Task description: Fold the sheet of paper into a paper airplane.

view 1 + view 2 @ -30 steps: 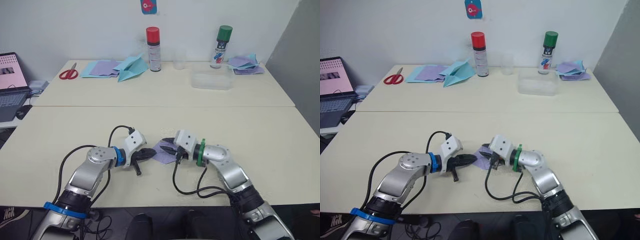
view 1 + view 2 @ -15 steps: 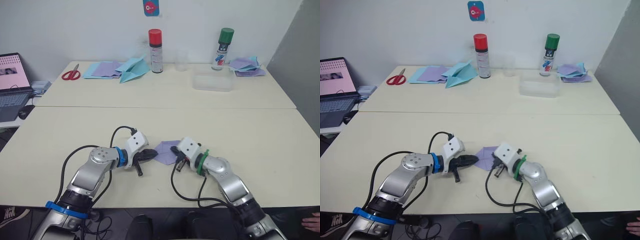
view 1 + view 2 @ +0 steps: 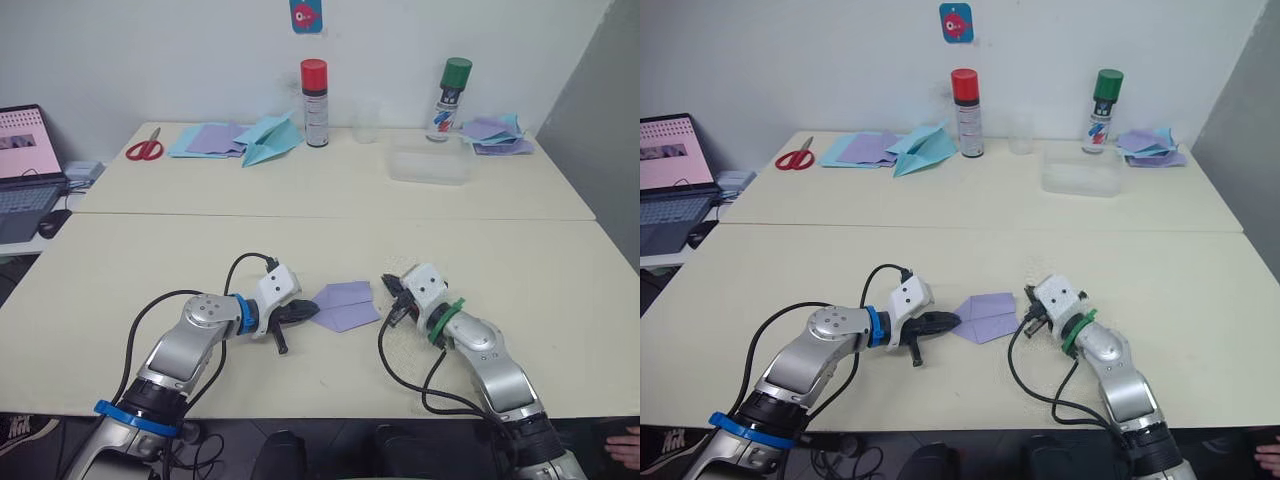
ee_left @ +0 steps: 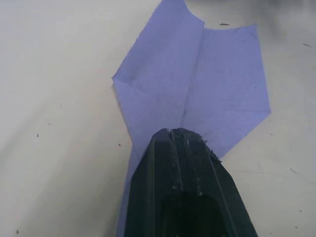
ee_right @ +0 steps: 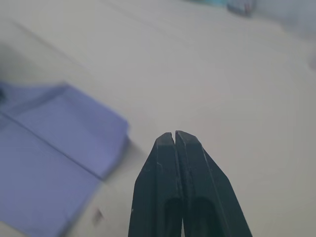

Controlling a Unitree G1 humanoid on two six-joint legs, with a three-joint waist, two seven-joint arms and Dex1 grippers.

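Mid-fold: the sheet of paper point(image 3: 345, 305) lay pointed at centre frame. The left gripper point(image 4: 183, 136), fingers pressed together, pinned its tip. The right gripper point(image 5: 175, 136), closed and empty, sat just right. Next, probably another crease.

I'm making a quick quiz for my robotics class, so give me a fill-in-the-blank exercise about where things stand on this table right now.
1. The left gripper presses its shut black fingers on the ____ tip of the creased lavender-purple sheet of paper.
2. The right gripper, fingers shut, is ____ the paper, not touching it.
3. The red-handled scissors lie on the far table beside the ____ blue and purple sheets.
4. The clear plastic box sits in front of the ____-capped spray can.

Missing words: pointed; beside; flat; green
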